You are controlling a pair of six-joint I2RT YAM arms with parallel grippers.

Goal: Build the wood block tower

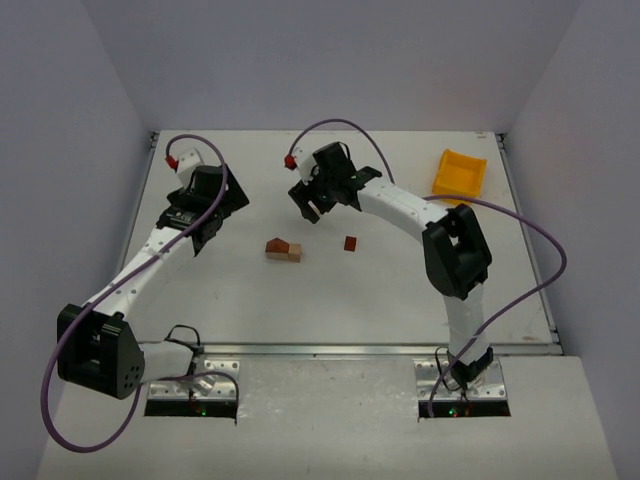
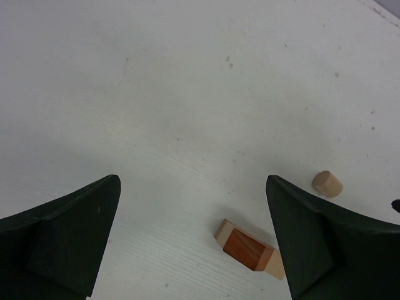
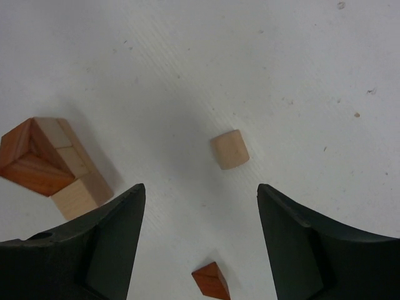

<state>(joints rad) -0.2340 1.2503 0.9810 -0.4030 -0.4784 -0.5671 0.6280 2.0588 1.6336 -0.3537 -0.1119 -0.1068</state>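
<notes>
The left pincer [image 2: 192,181] and right pincer [image 3: 201,187] hang spread, empty, near smooth wooden blocks [image 3: 53,165], a pale cylinder [image 3: 229,149] and a partly cropped reddish wedge [image 3: 211,281].

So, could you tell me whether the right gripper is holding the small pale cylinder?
No, the right gripper is open and empty, and the pale cylinder lies free on the table beyond its fingertips.

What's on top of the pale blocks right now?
A reddish-brown wedge piece sits on one of the pale blocks. The top face of the pale block beside it is bare.
</notes>
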